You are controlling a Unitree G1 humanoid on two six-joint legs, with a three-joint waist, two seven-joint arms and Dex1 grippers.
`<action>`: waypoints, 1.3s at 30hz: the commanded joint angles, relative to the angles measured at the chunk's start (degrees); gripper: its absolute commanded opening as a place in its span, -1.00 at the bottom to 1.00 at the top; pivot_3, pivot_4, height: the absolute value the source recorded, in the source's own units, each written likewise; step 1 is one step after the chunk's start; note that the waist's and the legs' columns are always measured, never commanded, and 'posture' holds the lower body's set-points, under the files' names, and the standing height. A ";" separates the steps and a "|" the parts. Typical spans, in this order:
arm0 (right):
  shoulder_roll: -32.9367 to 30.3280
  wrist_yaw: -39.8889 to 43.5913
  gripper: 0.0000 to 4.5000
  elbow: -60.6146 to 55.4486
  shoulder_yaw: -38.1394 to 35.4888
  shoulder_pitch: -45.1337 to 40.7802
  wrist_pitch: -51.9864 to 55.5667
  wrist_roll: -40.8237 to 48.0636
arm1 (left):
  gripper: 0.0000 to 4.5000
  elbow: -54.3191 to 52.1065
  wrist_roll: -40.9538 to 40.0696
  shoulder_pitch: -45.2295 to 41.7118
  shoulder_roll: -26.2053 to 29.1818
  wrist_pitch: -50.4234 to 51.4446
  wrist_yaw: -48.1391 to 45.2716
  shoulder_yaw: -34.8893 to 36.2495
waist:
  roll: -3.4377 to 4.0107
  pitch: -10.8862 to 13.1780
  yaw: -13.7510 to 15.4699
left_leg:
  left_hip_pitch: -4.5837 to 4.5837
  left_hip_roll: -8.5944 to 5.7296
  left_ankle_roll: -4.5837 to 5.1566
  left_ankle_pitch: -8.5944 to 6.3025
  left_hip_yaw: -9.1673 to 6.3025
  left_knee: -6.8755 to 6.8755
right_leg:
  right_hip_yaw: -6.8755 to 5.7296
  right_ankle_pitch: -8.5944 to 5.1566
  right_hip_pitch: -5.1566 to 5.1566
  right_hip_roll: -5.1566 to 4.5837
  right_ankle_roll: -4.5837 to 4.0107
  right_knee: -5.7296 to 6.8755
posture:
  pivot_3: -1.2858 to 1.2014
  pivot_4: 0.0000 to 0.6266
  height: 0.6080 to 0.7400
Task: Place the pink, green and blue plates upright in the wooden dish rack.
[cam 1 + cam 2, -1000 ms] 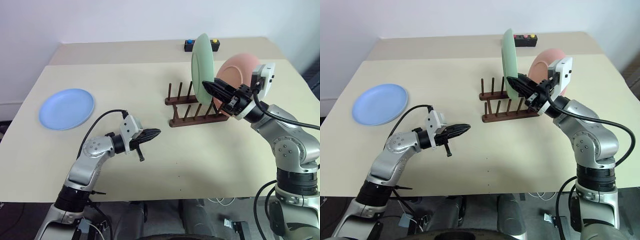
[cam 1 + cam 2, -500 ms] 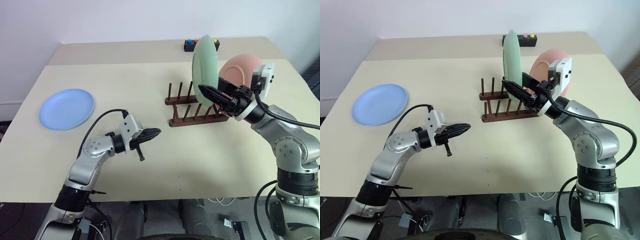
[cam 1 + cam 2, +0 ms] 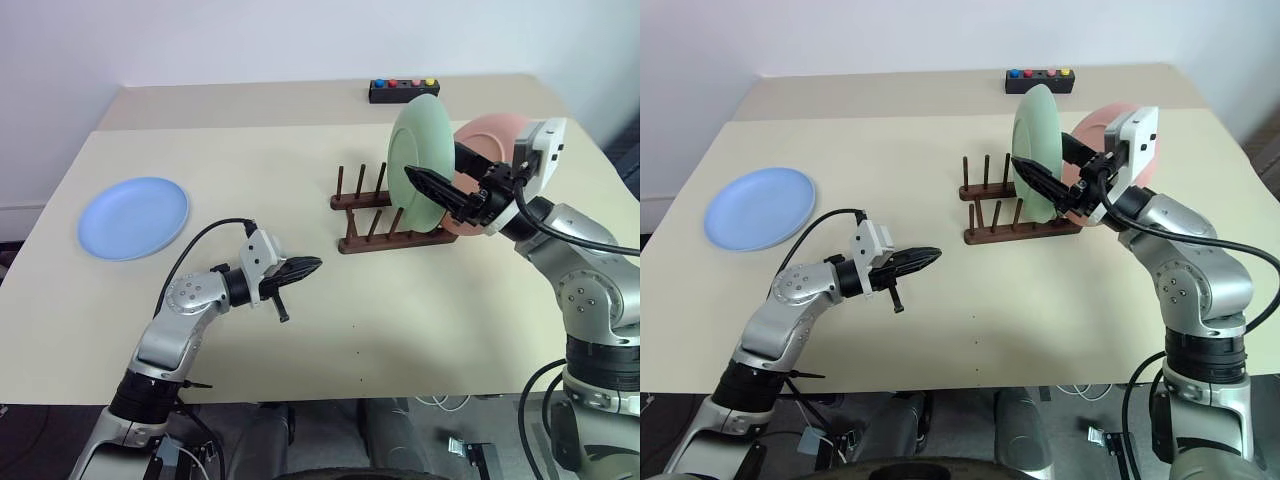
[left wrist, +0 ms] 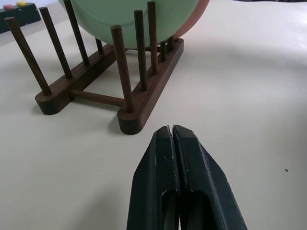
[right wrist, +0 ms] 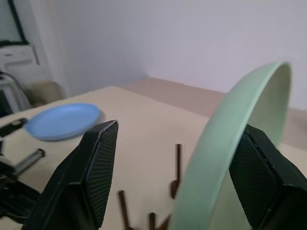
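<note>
The green plate (image 3: 420, 165) stands in the wooden dish rack (image 3: 375, 215), tilted slightly toward the pink plate (image 3: 495, 135), which stands behind it at the rack's right end. My right gripper (image 3: 432, 162) is open, one finger (image 5: 91, 167) on each side of the green plate's rim (image 5: 225, 143); whether a finger touches the plate I cannot tell. The blue plate (image 3: 133, 217) lies flat at the table's far left. My left gripper (image 3: 315, 264) is shut on nothing, hovering level over the table's middle and pointing at the rack (image 4: 144, 91).
A black box with coloured buttons (image 3: 404, 90) sits at the table's back edge behind the rack. Several rack pegs (image 4: 123, 67) on the left end stand free. Open tabletop (image 3: 300, 160) lies between the blue plate and the rack.
My right gripper has opened and let go of the green plate, which has tipped from nearly edge-on to leaning slightly toward the pink plate. The left arm has not moved.
</note>
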 commanded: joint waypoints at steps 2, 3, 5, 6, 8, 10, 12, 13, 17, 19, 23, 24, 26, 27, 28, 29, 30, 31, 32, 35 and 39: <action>-1.78 1.17 0.50 -2.09 -1.69 -2.34 -2.25 -0.78 | -1.00 -1.25 -0.04 -0.21 0.15 -0.94 0.01 0.00 | 0.00 0.00 -0.04 | 0.00 0.00 0.00 0.00 0.00 -0.02 | 0.00 0.00 -0.01 0.00 0.00 0.00 | 0.03 -0.52 1.00; -1.96 1.18 0.50 -2.07 -1.67 -2.57 -2.41 -1.06 | -1.00 -1.26 -0.05 -0.20 0.15 -0.93 0.02 0.01 | 0.00 0.00 -0.04 | 0.00 0.00 0.00 0.00 0.00 -0.02 | 0.00 0.00 -0.01 0.00 0.00 0.00 | 0.03 -0.52 1.00; -2.32 1.14 0.50 -1.81 -1.66 -3.16 -3.29 -2.09 | -1.00 -1.25 -0.01 -0.21 0.15 -0.95 0.06 0.01 | 0.00 0.00 -0.03 | -0.01 0.00 0.00 0.00 0.00 -0.01 | 0.00 0.00 -0.01 0.00 0.00 -0.01 | 0.03 -0.52 1.00; -2.76 1.09 0.50 -1.52 -1.80 -3.94 -3.83 -2.81 | -1.00 -1.29 0.01 -0.16 0.20 -0.94 0.08 0.04 | 0.00 0.00 -0.03 | -0.01 0.00 0.00 0.00 0.00 -0.01 | 0.00 0.00 -0.01 0.00 0.00 0.00 | 0.03 -0.52 1.00; -3.25 1.08 0.50 -1.17 -1.96 -4.86 -4.43 -3.64 | -1.00 -1.34 0.03 -0.09 0.27 -0.91 0.10 0.08 | 0.01 0.01 -0.08 | -0.02 0.00 0.00 0.00 0.02 -0.01 | 0.01 0.00 -0.03 0.00 0.00 0.00 | 0.03 -0.52 1.00; -3.74 0.49 0.50 -0.28 -2.03 -6.13 -5.59 -5.36 | -1.00 -1.39 0.04 -0.04 0.31 -0.89 0.13 0.12 | 0.01 0.01 -0.10 | -0.02 0.00 0.00 0.00 0.01 -0.01 | 0.00 0.00 -0.03 0.00 0.00 0.00 | 0.03 -0.52 1.00; -4.27 0.06 0.50 0.85 -2.03 -7.34 -6.54 -7.08 | -1.00 -1.41 0.05 0.02 0.35 -0.93 0.13 0.16 | 0.01 0.01 -0.06 | -0.02 0.00 0.00 0.00 0.02 -0.01 | 0.00 0.00 -0.03 0.00 0.00 0.00 | 0.03 -0.52 1.00; -4.41 0.08 0.50 1.11 -2.01 -7.60 -6.71 -7.42 | -1.00 -1.44 0.04 0.06 0.38 -0.95 0.11 0.18 | 0.01 0.01 -0.04 | -0.02 0.00 0.00 0.00 0.02 0.00 | 0.00 0.00 -0.03 -0.01 0.00 -0.01 | 0.03 -0.52 1.00; -4.86 0.77 0.50 0.66 -1.90 -7.67 -7.05 -7.82 | -1.00 -1.31 0.13 0.05 0.41 -1.08 0.08 0.15 | 0.01 0.01 0.04 | -0.03 0.00 0.00 0.00 0.02 -0.01 | 0.01 0.00 -0.03 -0.01 0.00 -0.01 | 0.03 -0.52 1.00; -4.88 0.89 0.50 0.50 -1.87 -7.60 -7.37 -8.15 | -1.00 -1.28 0.15 0.02 0.39 -1.16 0.12 0.19 | 0.01 0.01 0.04 | -0.03 0.00 0.00 0.00 0.02 -0.01 | 0.01 0.00 -0.03 -0.01 0.00 -0.01 | 0.03 -0.52 1.00; -5.09 1.30 0.50 -0.23 -2.17 -7.70 -7.58 -8.03 | -1.00 -1.13 0.09 -0.08 0.46 -1.12 0.20 0.48 | 0.01 0.01 0.02 | -0.03 0.00 0.00 0.00 0.02 -0.01 | 0.01 0.00 -0.03 -0.01 0.00 -0.01 | 0.03 -0.52 1.00; -5.20 1.82 0.50 -0.69 -2.42 -7.73 -6.94 -6.94 | -1.00 -1.07 0.06 -0.09 0.52 -1.11 0.24 0.63 | 0.01 0.01 0.01 | -0.03 0.00 0.00 0.00 0.02 -0.01 | 0.01 0.00 -0.03 -0.01 0.00 -0.01 | 0.03 -0.52 1.00; -5.46 2.69 0.50 -1.25 -2.62 -7.69 -6.20 -5.71 | -1.00 -0.99 0.13 -0.09 0.62 -1.16 0.31 0.80 | 0.01 0.01 0.02 | -0.03 0.00 0.00 0.00 0.02 -0.01 | 0.01 0.00 -0.03 -0.01 0.00 -0.01 | 0.03 -0.52 1.00; -5.57 2.98 0.62 -1.55 -2.62 -7.64 -6.11 -5.50 | -1.00 -0.97 0.10 -0.05 0.72 -1.20 0.32 0.95 | 0.01 0.01 0.02 | -0.03 0.00 0.00 0.00 0.02 -0.01 | 0.01 0.00 -0.03 -0.01 0.00 -0.01 | 0.03 -0.52 1.00; -5.70 3.45 0.75 -2.21 -2.61 -7.65 -5.76 -4.80 | -1.00 -0.91 -0.03 -0.04 0.89 -1.14 0.38 1.31 | 0.01 0.01 0.02 | -0.03 0.00 0.00 0.00 0.02 -0.01 | 0.01 0.00 -0.03 -0.01 0.00 -0.01 | 0.03 -0.52 1.00; -6.01 3.93 0.87 -3.17 -2.25 -7.80 -5.65 -4.53 | -1.00 -0.81 -0.59 -0.07 1.05 -0.58 0.51 2.03 | 0.01 0.01 0.01 | -0.03 0.00 0.00 0.00 0.02 -0.01 | 0.01 0.00 -0.03 -0.01 0.00 -0.01 | 0.03 -0.52 1.00; -6.21 4.19 0.98 -3.89 -2.00 -7.91 -5.54 -4.34 | -1.00 -0.75 -1.04 -0.08 1.18 -0.17 0.59 2.55 | 0.01 0.01 0.01 | -0.03 0.00 0.00 0.00 0.02 -0.01 | 0.01 0.00 -0.03 -0.01 0.00 -0.01 | 0.03 -0.52 1.00; -6.41 4.41 0.98 -4.62 -1.53 -8.15 -5.60 -4.58 | -1.00 -0.64 -1.76 -0.23 1.15 0.79 1.12 3.43 | 0.01 0.01 0.00 | -0.03 0.00 0.00 0.00 0.02 -0.01 | 0.01 0.00 -0.03 -0.01 0.00 -0.01 | 0.03 -0.52 1.00; -6.57 4.48 0.98 -5.37 -0.81 -8.49 -5.97 -5.40 | -1.00 -0.56 -2.91 -0.45 1.08 2.03 1.71 4.74 | 0.01 0.01 -0.02 | -0.03 0.00 0.00 0.00 0.02 -0.01 | 0.01 0.00 -0.04 -0.01 0.00 -0.01 | 0.03 -0.52 1.00; -8.28 5.62 1.00 -7.53 4.24 -8.60 -9.05 -12.11 | -0.40 -1.04 -7.97 -1.31 1.16 5.92 4.20 11.05 | 0.01 0.01 -0.15 | -0.03 0.01 0.00 0.00 0.02 -0.02 | 0.00 0.00 -0.06 -0.01 0.00 0.00 | 0.03 -0.52 1.00; -8.18 6.99 1.00 -9.51 11.94 -7.33 -13.16 -19.36 | 0.52 1.96 -5.40 -2.96 3.38 5.00 10.75 17.59 | 0.00 0.01 -0.19 | -0.04 0.02 0.00 0.00 0.02 -0.02 | 0.00 0.00 -0.10 0.00 0.00 0.01 | 0.03 -0.52 1.00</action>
